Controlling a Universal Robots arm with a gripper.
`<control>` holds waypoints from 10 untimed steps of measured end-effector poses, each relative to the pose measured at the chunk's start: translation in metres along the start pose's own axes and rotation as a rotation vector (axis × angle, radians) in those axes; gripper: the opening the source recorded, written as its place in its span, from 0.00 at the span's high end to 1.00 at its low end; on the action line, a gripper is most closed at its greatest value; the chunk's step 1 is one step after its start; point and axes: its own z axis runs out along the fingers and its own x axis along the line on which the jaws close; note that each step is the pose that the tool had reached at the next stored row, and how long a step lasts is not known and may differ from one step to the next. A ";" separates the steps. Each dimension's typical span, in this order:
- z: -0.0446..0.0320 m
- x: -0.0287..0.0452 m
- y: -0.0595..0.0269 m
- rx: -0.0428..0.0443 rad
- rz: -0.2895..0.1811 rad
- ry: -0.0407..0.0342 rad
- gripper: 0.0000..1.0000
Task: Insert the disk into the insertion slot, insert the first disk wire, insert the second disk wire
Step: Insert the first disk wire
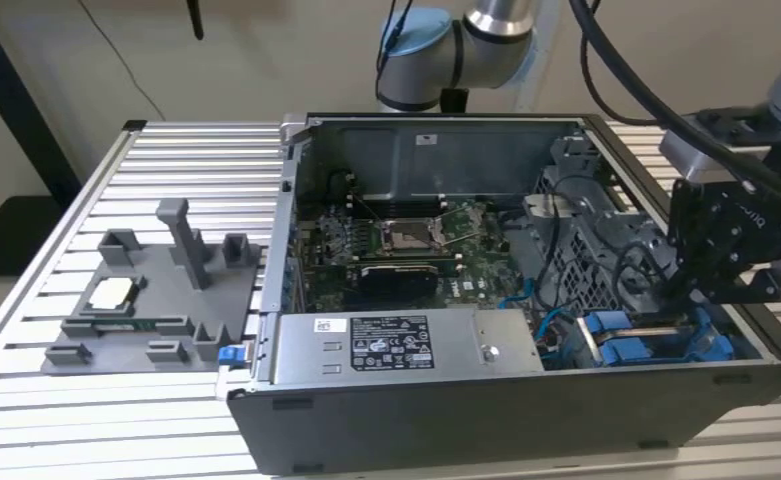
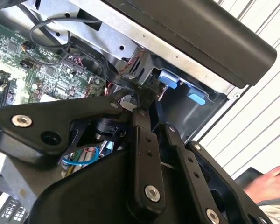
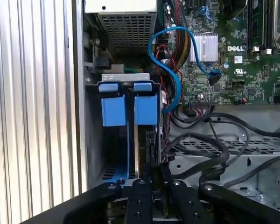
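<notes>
Currently the gripper (image 3: 153,182) hangs low inside the open computer case (image 1: 497,430), on the exterior view's right, at the insertion slot (image 3: 94,154).

Disk (image 3: 148,137): stands on edge in that slot, with its blue carrier tab at the end away from the gripper. It is just beside a second blue carrier (image 3: 114,110). Only the disk's thin dark edge and the tab show. How deep it sits cannot be judged, since the slot walls cover its flat sides.

Jaws: I cannot tell if they are open or clamped. In both wrist views the gripper's own black linkage covers the disk's near edge. In the exterior view the gripper body blocks the same spot.

Blue cable (image 3: 170,74): loops from the motherboard (image 1: 417,245) towards the carriers. Its far end goes down among the wires beside the carriers, so any joint there is hidden. Black cables (image 3: 210,149) lie over the perforated metal near the gripper, and their ends are out of sight.

The power supply (image 1: 404,345) lies along the case's near side. A grey fixture plate (image 1: 137,320) rests on the slatted counter (image 1: 43,400), close beside the case.

A person's hand (image 2: 270,182) is cut off at the picture edge in the second wrist view.
</notes>
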 end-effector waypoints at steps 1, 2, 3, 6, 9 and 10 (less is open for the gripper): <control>0.0009 0.0000 0.0000 0.0005 0.004 0.0010 0.81; 0.0021 0.0001 0.0000 0.0009 0.006 0.0013 0.81; 0.0031 0.0001 0.0000 0.0013 0.007 0.0019 0.81; 0.0057 0.0000 -0.0001 0.0025 0.009 0.0021 0.81; 0.0090 0.0000 -0.0001 0.0034 0.010 0.0025 0.81; 0.0100 -0.0003 -0.0001 0.0036 0.010 0.0033 0.81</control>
